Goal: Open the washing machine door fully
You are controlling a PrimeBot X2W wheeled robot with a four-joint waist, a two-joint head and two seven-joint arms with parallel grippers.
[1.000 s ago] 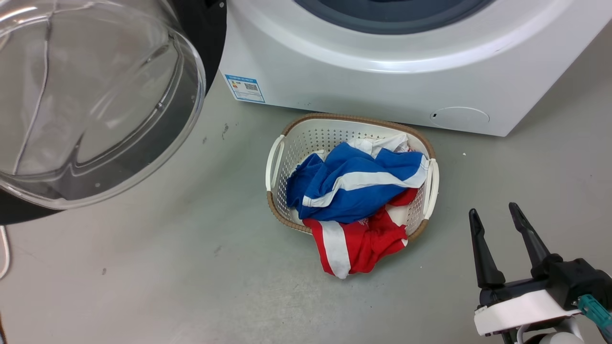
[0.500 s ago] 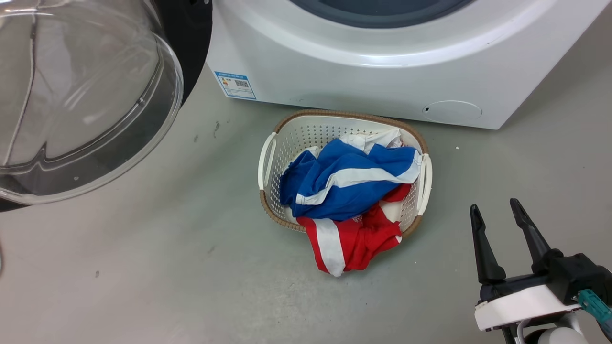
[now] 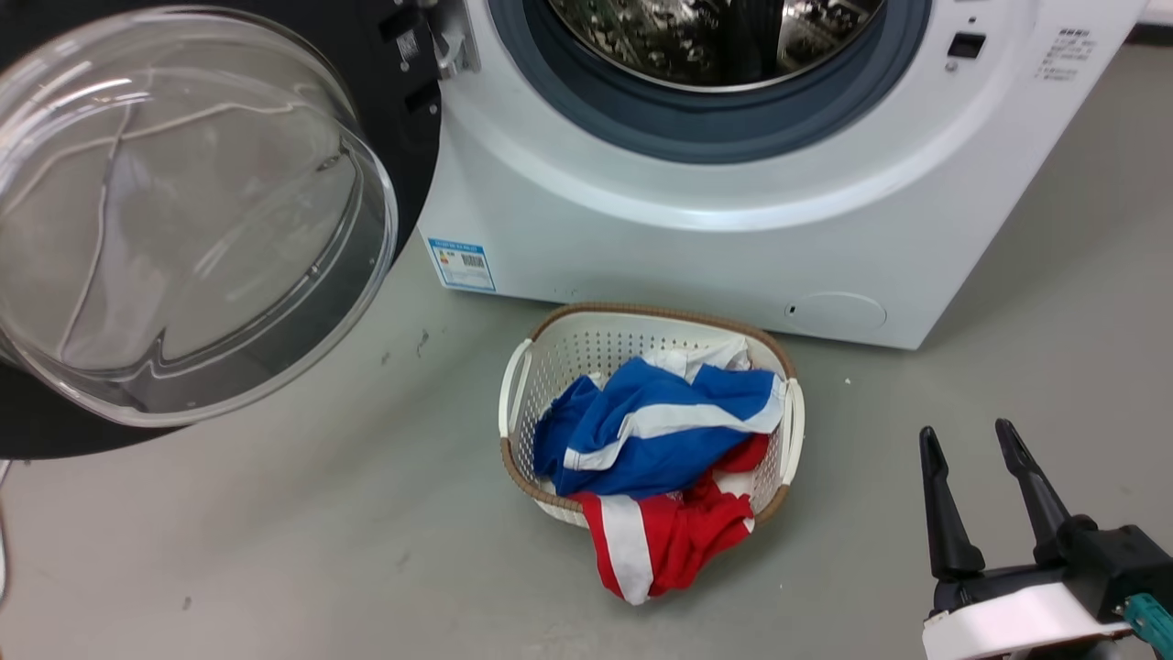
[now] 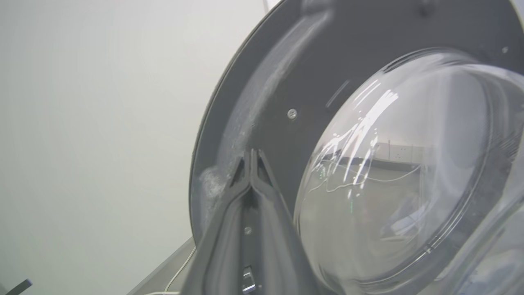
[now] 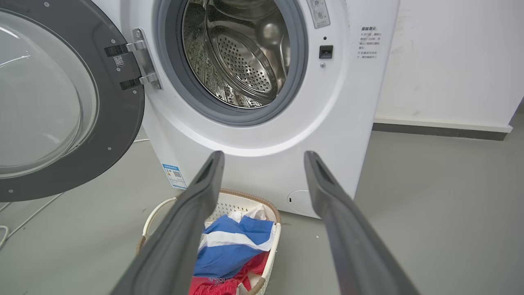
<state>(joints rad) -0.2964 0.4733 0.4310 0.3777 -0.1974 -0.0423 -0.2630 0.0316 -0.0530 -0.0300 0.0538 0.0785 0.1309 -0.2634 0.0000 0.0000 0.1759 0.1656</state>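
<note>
The washing machine door [image 3: 183, 220] stands swung wide open to the left of the white machine, its clear glass bowl bulging toward me; its silver hinge [image 3: 449, 41] joins it to the front panel. In the right wrist view the door [image 5: 118, 102] hangs open beside the steel drum opening [image 5: 237, 53]. My left gripper [image 4: 251, 153] is shut, its tips close against the door's dark inner ring [image 4: 262, 102] beside the glass bowl; contact is unclear. My right gripper [image 3: 970, 437] is open and empty at the lower right, high over the floor and right of the basket.
A white laundry basket [image 3: 518, 385] with blue and red clothes [image 3: 660, 431] sits on the grey floor in front of the machine, a red piece hanging over its front rim. A white wall [image 5: 446, 61] stands right of the machine. A thin cable [image 5: 28, 215] lies on the floor under the door.
The head camera has tilted up, so the drum opening and hinge have come into view and the basket sits lower. The door looks unmoved; the right gripper has risen a little.
</note>
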